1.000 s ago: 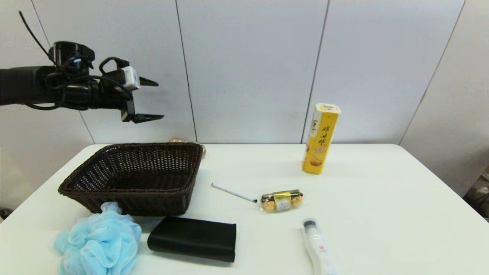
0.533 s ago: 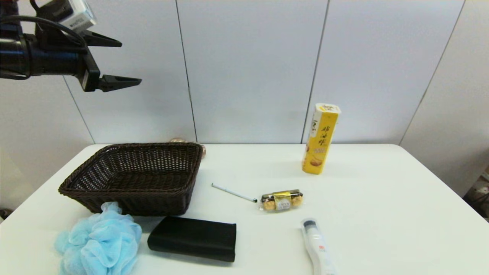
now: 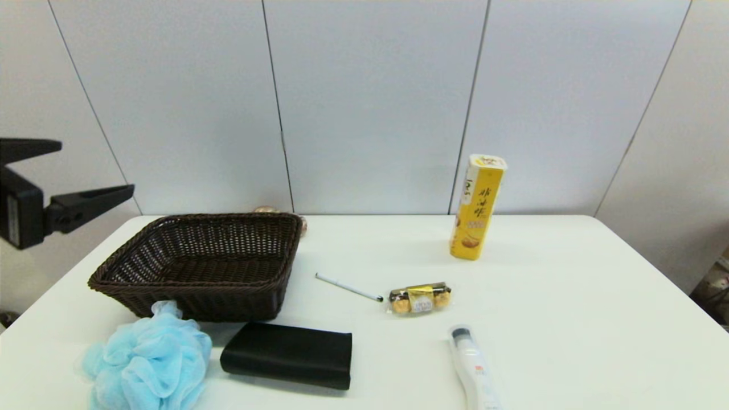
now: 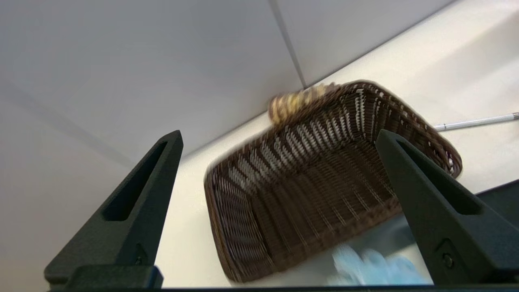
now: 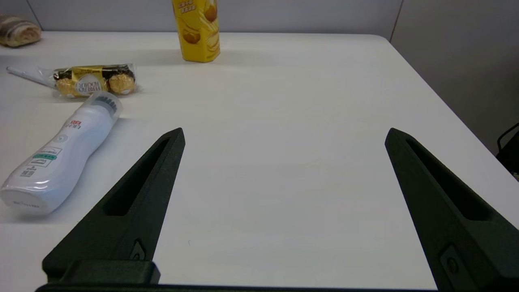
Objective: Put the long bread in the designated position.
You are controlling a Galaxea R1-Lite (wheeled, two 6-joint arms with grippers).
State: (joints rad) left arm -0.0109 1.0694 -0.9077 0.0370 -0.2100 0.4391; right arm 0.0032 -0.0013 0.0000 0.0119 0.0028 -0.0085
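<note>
The long bread (image 3: 265, 209) lies on the table behind the far rim of the brown wicker basket (image 3: 228, 218), and only a sliver of it shows in the head view. The left wrist view shows the bread (image 4: 291, 104) as striped and sitting just past the basket (image 4: 284, 140). It also appears far off in the right wrist view (image 5: 18, 31). My left gripper (image 3: 95, 166) hangs open and empty in the air, left of the basket and above the table's left edge. My right gripper (image 5: 284, 134) is open and empty, low over bare table at the right.
A tall yellow box (image 3: 477, 206) stands at the back right. A pen (image 3: 348, 287), a gold chocolate pack (image 3: 420, 298) and a white bottle (image 3: 472, 367) lie mid-table. A black pouch (image 3: 287, 354) and a blue bath pouf (image 3: 145, 359) sit in front of the basket.
My left gripper first rose above the basket's far left corner, then swung down and back to the left edge of the view, staying open and empty. Nothing on the table moved.
</note>
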